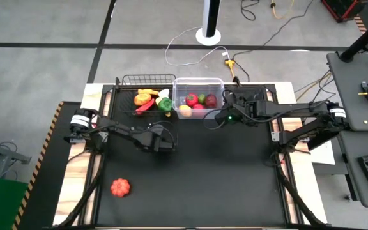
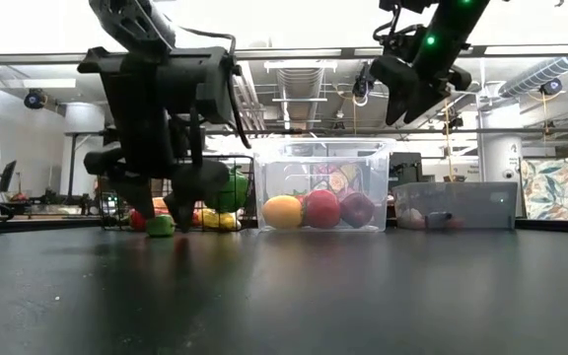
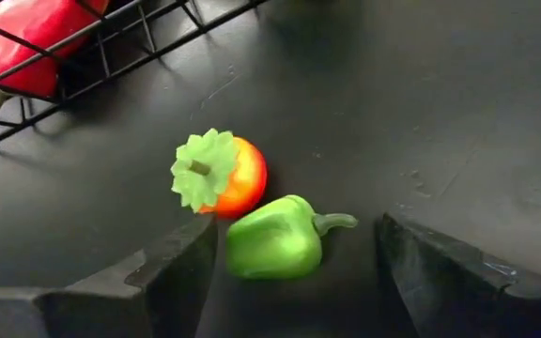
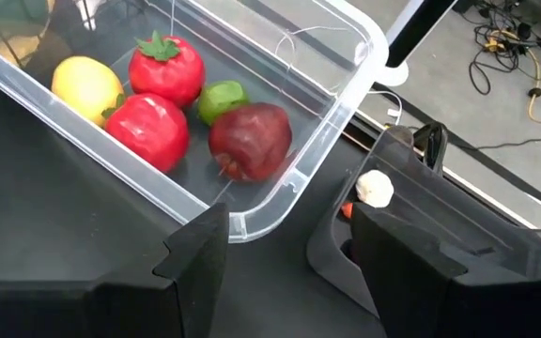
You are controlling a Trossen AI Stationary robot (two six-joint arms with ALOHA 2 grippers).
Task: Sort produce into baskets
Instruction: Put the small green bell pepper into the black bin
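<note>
A green pepper (image 3: 275,239) lies on the black table beside a red tomato (image 3: 238,178) with a green calyx, just in front of the black wire basket (image 1: 147,96). My left gripper (image 3: 296,230) is open and low over the table, one finger on either side of the pepper (image 2: 161,225); I see no touch. My right gripper (image 4: 289,272) hangs open and high, over the gap between the clear plastic bin (image 4: 280,202) and the dark tray (image 4: 458,225). It holds nothing.
The wire basket holds yellow, orange, red and green produce. In the clear bin (image 1: 199,99) lie a yellow fruit, two red ones, a green one and a dark red apple (image 4: 250,141). White garlic (image 4: 376,188) sits in the tray. An orange pumpkin (image 1: 120,187) rests near the front left.
</note>
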